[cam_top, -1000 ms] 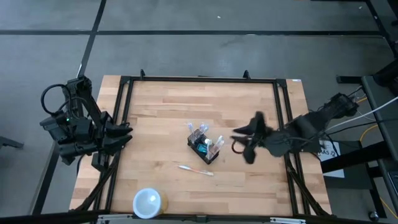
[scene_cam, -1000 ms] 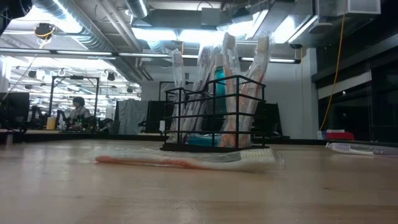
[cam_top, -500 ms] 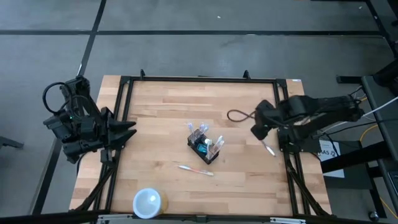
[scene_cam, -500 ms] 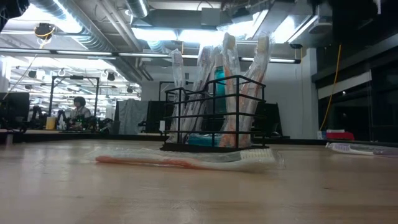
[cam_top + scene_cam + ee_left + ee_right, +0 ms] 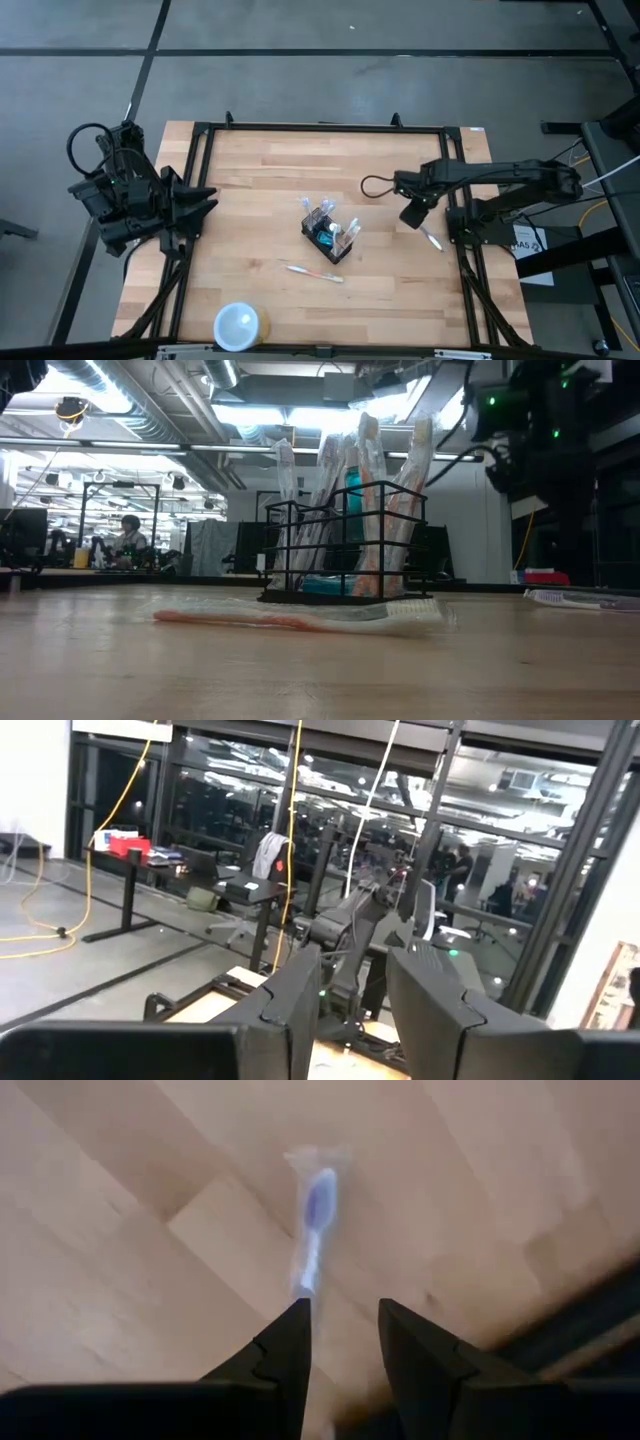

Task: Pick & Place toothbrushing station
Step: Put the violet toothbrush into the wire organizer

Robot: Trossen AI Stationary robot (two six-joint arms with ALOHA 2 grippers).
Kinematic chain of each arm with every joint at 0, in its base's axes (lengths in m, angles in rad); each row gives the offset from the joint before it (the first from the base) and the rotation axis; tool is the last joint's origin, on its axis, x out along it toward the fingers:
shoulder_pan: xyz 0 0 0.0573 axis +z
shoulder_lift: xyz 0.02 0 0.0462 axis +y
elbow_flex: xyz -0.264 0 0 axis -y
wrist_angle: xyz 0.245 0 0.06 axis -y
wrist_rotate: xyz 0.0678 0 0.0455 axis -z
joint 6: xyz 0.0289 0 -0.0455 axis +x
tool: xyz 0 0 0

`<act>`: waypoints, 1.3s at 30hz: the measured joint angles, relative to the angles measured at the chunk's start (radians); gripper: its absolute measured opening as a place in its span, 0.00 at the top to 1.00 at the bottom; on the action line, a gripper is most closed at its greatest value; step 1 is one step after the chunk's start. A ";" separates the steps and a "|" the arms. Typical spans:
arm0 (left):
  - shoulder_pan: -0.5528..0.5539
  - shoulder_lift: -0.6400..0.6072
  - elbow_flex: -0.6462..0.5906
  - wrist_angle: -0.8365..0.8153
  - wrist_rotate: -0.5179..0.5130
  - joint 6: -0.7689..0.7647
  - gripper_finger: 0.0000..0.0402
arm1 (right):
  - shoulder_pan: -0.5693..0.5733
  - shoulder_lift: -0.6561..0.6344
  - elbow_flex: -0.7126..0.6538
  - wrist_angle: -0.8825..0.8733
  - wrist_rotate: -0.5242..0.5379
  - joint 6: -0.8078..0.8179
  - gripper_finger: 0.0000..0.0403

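right gripper (image 5: 413, 214) at 3 o'clock, fingers slightly apart, empty, over wrapped toothbrush (image 5: 313, 1215) | left gripper (image 5: 196, 203) parked at 9 o'clock, fingers apart | toothbrushing station (image 5: 330, 234) mid-table, upright | risk: it grabs the toothbrush instead, or tips the top-heavy station

bare table (image 5: 260, 170), toothbrush (image 5: 314, 272) beside caddy (image 5: 330, 232)

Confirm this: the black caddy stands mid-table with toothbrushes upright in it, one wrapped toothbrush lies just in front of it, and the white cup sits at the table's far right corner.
One detail is wrong. The white cup sits at the near left edge of the table, not the far right corner, as the high view shows. The rest holds: the black caddy stands mid-table with toothbrushes upright in it, and a wrapped toothbrush lies just in front of it.
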 joint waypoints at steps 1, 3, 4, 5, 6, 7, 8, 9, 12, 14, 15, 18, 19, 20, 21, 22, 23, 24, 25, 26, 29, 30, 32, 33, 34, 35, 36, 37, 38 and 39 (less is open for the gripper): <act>0.002 0.000 0.000 0.000 -0.005 0.000 0.72 | -0.011 0.000 -0.018 0.033 -0.016 -0.012 0.70; 0.014 -0.001 0.000 0.000 -0.011 0.000 0.72 | -0.029 0.000 -0.044 0.099 -0.043 -0.021 0.70; 0.019 -0.002 0.000 0.000 -0.013 -0.001 0.72 | -0.035 0.000 -0.052 0.122 -0.043 -0.028 0.70; 0.024 -0.003 0.000 0.000 -0.013 -0.001 0.72 | -0.040 0.000 -0.060 0.140 -0.042 -0.040 0.70; 0.028 -0.005 0.000 0.000 -0.014 -0.002 0.72 | -0.046 0.003 -0.066 0.160 -0.042 -0.048 0.70; 0.032 -0.007 0.000 0.000 -0.014 -0.002 0.72 | -0.052 0.009 -0.069 0.186 -0.042 -0.060 0.70; 0.037 -0.008 0.000 0.000 -0.014 -0.002 0.72 | -0.059 0.016 -0.072 0.203 -0.043 -0.071 0.70; 0.041 -0.008 0.000 0.000 -0.014 -0.003 0.72 | -0.067 0.025 -0.074 0.208 -0.042 -0.087 0.70; 0.053 -0.010 0.000 -0.001 -0.013 -0.003 0.72 | -0.096 0.073 -0.082 0.224 -0.045 -0.122 0.70; 0.058 -0.014 0.000 0.001 -0.005 -0.008 0.72 | -0.114 0.110 -0.090 0.240 -0.062 -0.144 0.70; 0.058 -0.015 0.000 0.000 -0.003 -0.010 0.72 | -0.121 0.127 -0.095 0.246 -0.072 -0.151 0.70; 0.058 -0.016 0.000 0.000 -0.001 -0.018 0.72 | -0.129 0.165 -0.112 0.295 -0.108 -0.162 0.70; 0.058 -0.016 0.000 0.000 -0.001 -0.020 0.72 | -0.129 0.174 -0.116 0.314 -0.117 -0.164 0.70; 0.058 -0.016 0.000 0.000 -0.001 -0.022 0.72 | -0.129 0.182 -0.118 0.327 -0.118 -0.164 0.70; 0.058 -0.016 0.000 0.000 -0.001 -0.023 0.72 | -0.128 0.189 -0.118 0.340 -0.118 -0.164 0.70; 0.058 -0.016 0.000 0.000 -0.001 -0.027 0.72 | -0.129 0.195 -0.118 0.356 -0.119 -0.164 0.70; 0.058 -0.016 0.000 0.000 -0.001 -0.028 0.72 | -0.129 0.199 -0.118 0.376 -0.120 -0.164 0.70; 0.058 -0.016 0.000 0.000 0.000 -0.029 0.72 | -0.129 0.203 -0.118 0.392 -0.121 -0.164 0.70; 0.058 -0.016 0.000 0.000 0.000 -0.029 0.72 | -0.129 0.207 -0.118 0.402 -0.120 -0.162 0.70; 0.058 -0.016 0.000 0.000 0.000 -0.029 0.72 | -0.129 0.209 -0.118 0.411 -0.120 -0.161 0.70; 0.058 -0.016 0.000 0.000 0.000 -0.029 0.72 | -0.129 0.211 -0.118 0.441 -0.111 -0.157 0.72; 0.058 -0.016 0.000 0.000 0.001 -0.029 0.72 | -0.129 0.211 -0.118 0.448 -0.100 -0.153 0.73; 0.058 -0.016 0.000 0.000 0.001 -0.029 0.72 | -0.129 0.211 -0.118 0.466 -0.094 -0.152 0.80; 0.058 -0.016 0.000 0.000 0.001 -0.029 0.72 | -0.129 0.211 -0.118 0.478 -0.094 -0.152 0.85; 0.058 -0.016 0.000 0.000 0.001 -0.029 0.72 | -0.128 0.210 -0.118 0.494 -0.095 -0.152 0.91; 0.058 -0.016 0.000 0.000 0.001 -0.029 0.72 | -0.123 0.209 -0.118 0.514 -0.099 -0.152 0.95; 0.056 -0.016 0.000 0.000 0.001 -0.029 0.72 | -0.118 0.205 -0.118 0.533 -0.101 -0.148 0.97; 0.055 -0.016 0.000 0.000 0.001 -0.029 0.72 | -0.110 0.200 -0.115 0.542 -0.098 -0.131 0.97; 0.053 -0.016 0.000 0.000 0.001 -0.030 0.72 | -0.101 0.196 -0.108 0.543 -0.094 -0.117 0.98; 0.050 -0.016 0.000 -0.001 0.001 -0.031 0.72 | -0.088 0.188 -0.099 0.542 -0.086 -0.113 0.98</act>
